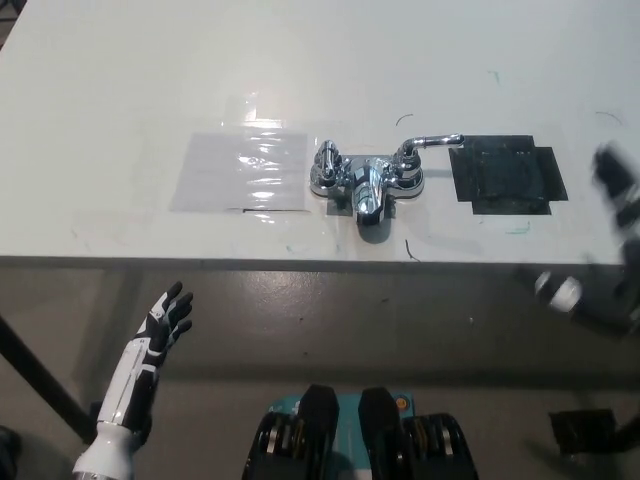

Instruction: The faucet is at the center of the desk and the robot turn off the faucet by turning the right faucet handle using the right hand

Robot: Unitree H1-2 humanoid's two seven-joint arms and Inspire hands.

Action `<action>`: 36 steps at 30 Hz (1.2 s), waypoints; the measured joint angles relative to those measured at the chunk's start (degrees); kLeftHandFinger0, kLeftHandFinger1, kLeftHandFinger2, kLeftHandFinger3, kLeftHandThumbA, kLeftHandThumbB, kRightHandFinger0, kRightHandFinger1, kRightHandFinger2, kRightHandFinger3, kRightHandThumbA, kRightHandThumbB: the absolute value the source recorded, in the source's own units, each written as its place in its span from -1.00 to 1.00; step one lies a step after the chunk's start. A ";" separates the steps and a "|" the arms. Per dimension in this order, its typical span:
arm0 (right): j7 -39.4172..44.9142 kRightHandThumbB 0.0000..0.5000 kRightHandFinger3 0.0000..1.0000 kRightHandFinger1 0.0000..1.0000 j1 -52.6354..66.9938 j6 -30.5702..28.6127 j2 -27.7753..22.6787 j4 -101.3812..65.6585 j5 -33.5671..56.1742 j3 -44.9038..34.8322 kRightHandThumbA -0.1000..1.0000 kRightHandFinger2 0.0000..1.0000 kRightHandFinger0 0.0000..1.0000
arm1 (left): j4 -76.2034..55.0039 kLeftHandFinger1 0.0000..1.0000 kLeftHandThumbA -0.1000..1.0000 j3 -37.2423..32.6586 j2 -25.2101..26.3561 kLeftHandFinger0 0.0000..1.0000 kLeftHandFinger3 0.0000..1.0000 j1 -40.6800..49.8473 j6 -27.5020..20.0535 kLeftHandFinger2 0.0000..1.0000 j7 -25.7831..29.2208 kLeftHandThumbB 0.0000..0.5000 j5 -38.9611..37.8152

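Observation:
A chrome faucet (368,185) sits at the middle of the white desk (300,70), its spout pointing toward me. Its right handle (432,144) sticks out to the right as a lever; the left handle (326,165) sits on the other side. My black right hand (618,190) shows blurred at the picture's right edge, well to the right of the lever and apart from it; whether it is open is not visible. My white left hand (167,318) rests below the desk's front edge at the lower left, fingers spread and holding nothing.
A clear plastic sheet (242,170) lies flat left of the faucet. A dark square patch (507,173) lies right of it, between the faucet and my right hand. The desk's front edge (300,262) runs across the picture, with grey floor below.

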 measured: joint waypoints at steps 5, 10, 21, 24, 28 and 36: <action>4.25 0.21 1.00 1.00 -11.98 4.58 -8.40 7.39 3.25 -0.06 1.00 1.00 1.00 | 0.02 1.00 1.00 -0.03 -0.04 1.00 1.00 0.00 -0.10 1.00 -0.07 -0.13 -0.02; 9.19 0.27 1.00 1.00 -23.38 8.70 -8.92 19.29 7.69 0.11 1.00 1.00 1.00 | 0.03 1.00 1.00 -0.06 -0.01 1.00 1.00 -0.13 -0.22 1.00 -0.21 -0.15 -0.03; 18.51 0.38 1.00 1.00 -42.76 14.05 -6.76 51.52 10.93 1.49 1.00 1.00 1.00 | 0.07 1.00 0.97 -0.12 -0.04 1.00 1.00 -0.13 -0.32 1.00 -0.47 -0.18 -0.25; 20.35 0.48 1.00 1.00 -46.63 14.17 -5.77 60.73 10.76 1.86 1.00 1.00 1.00 | 0.09 1.00 0.97 -0.14 -0.04 1.00 1.00 -0.13 -0.34 1.00 -0.54 -0.20 -0.34; 22.24 0.45 1.00 1.00 -51.38 14.17 -4.49 72.67 10.04 3.08 1.00 1.00 1.00 | 0.09 1.00 1.00 -0.17 -0.02 1.00 1.00 -0.13 -0.40 1.00 -0.61 -0.04 -0.46; 24.61 0.37 1.00 1.00 -58.92 13.50 -2.77 85.36 6.82 6.43 1.00 1.00 1.00 | 0.01 1.00 1.00 -0.56 0.04 1.00 1.00 -0.35 -0.44 1.00 -1.22 0.11 -0.44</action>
